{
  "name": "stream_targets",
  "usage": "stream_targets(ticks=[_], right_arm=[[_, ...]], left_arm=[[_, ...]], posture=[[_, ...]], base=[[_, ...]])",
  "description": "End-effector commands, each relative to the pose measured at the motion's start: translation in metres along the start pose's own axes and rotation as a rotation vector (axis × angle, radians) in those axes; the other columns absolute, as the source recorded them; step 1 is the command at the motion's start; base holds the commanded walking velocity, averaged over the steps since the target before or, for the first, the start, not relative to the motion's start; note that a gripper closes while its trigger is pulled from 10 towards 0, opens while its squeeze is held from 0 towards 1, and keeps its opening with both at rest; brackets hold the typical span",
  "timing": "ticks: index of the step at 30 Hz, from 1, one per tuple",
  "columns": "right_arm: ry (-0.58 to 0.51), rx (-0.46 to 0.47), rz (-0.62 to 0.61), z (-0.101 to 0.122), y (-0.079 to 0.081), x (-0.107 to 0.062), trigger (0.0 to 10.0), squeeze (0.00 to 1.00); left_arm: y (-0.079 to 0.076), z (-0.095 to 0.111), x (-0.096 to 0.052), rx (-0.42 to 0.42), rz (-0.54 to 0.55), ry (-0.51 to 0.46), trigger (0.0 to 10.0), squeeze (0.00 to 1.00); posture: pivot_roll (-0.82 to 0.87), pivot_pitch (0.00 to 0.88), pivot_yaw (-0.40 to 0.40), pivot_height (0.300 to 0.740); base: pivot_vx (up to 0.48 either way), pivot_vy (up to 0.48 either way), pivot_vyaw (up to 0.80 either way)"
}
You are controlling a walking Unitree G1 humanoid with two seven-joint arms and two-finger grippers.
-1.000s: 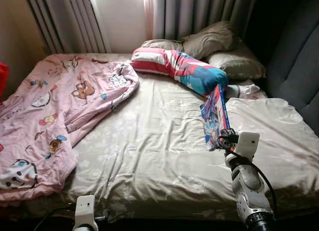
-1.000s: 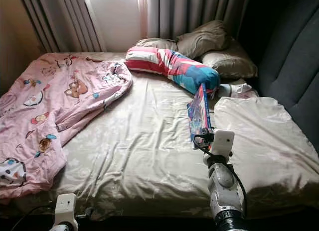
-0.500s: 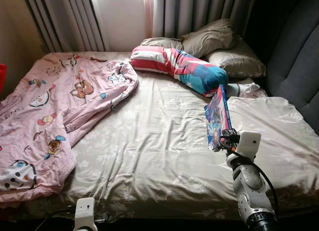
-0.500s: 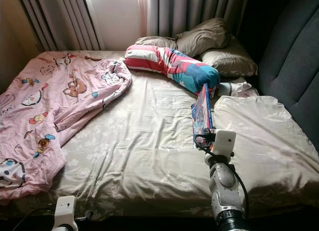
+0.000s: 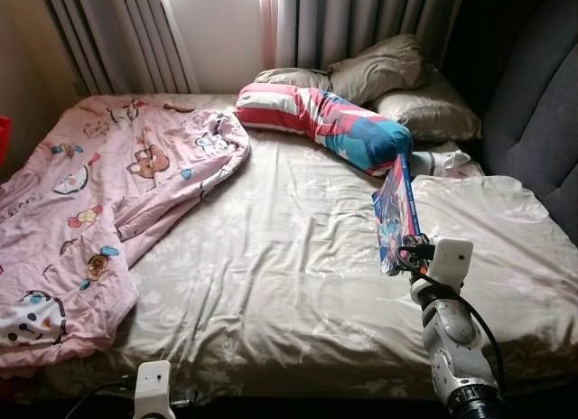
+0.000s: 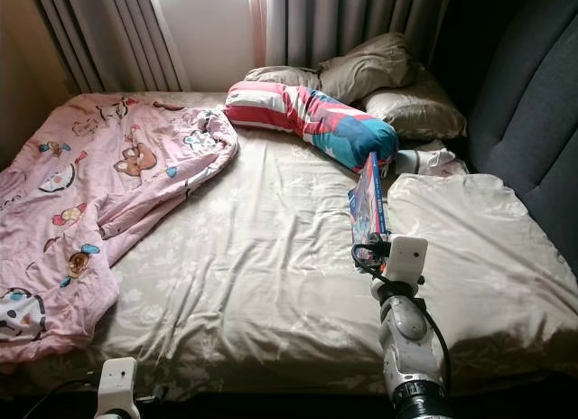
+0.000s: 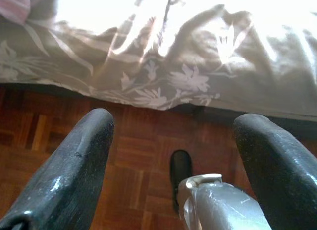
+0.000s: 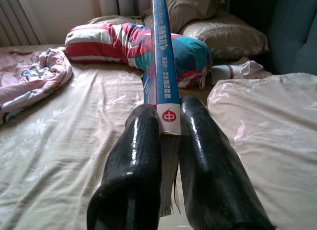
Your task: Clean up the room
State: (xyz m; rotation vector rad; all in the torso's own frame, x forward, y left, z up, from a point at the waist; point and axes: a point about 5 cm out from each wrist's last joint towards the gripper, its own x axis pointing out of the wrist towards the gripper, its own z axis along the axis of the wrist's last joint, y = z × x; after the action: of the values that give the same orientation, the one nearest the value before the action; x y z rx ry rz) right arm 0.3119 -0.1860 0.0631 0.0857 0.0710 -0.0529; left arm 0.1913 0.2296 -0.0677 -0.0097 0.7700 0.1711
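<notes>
Right tool pinching a book above the bed

Right tool [image 8: 166, 126] clamps the blue book [image 5: 396, 211] upright, right of frame centre, over the bed [image 5: 298, 256]. Left tool [image 7: 173, 141], lower left, hangs spread above the floor [image 7: 138, 155].

The right hand [image 8: 168, 126] is raised over the bed [image 5: 271, 256], fingers pressed together on a book [image 5: 396, 216]. The left hand [image 7: 173, 155] hangs low beside the bed's edge, fingers apart.

The 2 eye views look down from the head over the bed [image 5: 298, 256] (both share nearly all of it). The right wrist view faces the pillows [image 8: 223, 34] low and close. The left wrist view faces the floor [image 7: 143, 155].
</notes>
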Motion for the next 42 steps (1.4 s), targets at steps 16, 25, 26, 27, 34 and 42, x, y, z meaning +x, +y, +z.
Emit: stream_targets(ticks=[16,25,26,27,34,42], right_arm=[[-0.030,-0.010,0.020,0.0089,0.0044,0.0050,10.0,0.00],[-0.023,-0.010,0.019,0.0069,0.0045,0.0039,10.0,0.00],[-0.023,-0.010,0.019,0.0069,0.0045,0.0039,10.0,0.00],[-0.022,-0.010,0.019,0.0068,0.0043,0.0039,10.0,0.00],[-0.021,-0.007,0.015,0.0064,0.0036,0.0043,10.0,0.00],[-0.011,-0.003,-0.002,0.0032,0.0009,0.0026,10.0,0.00]], left_arm=[[0.0018,-0.0035,-0.0008,0.009,0.003,0.020,10.0,0.00],[0.0022,-0.0046,-0.0012,0.010,0.001,0.024,10.0,0.00],[0.0022,-0.0046,-0.0012,0.010,0.001,0.024,10.0,0.00],[0.0022,-0.0050,-0.0013,0.011,0.001,0.026,10.0,0.00],[0.0018,-0.0068,-0.0017,0.014,-0.001,0.035,10.0,0.00],[0.0014,-0.0095,-0.0024,0.024,-0.006,0.045,10.0,0.00]], posture=[[-0.03,0.000,0.006,0.720],[-0.02,0.000,0.005,0.720],[-0.02,0.000,0.005,0.720],[-0.02,0.000,0.005,0.720],[-0.02,0.000,0.006,0.720],[-0.03,0.000,0.007,0.720]], base=[[0.254,0.000,0.00],[0.000,0.000,0.00],[0.000,0.000,0.00],[0.000,0.000,0.00],[0.000,0.000,0.00],[0.000,0.000,0.00]])
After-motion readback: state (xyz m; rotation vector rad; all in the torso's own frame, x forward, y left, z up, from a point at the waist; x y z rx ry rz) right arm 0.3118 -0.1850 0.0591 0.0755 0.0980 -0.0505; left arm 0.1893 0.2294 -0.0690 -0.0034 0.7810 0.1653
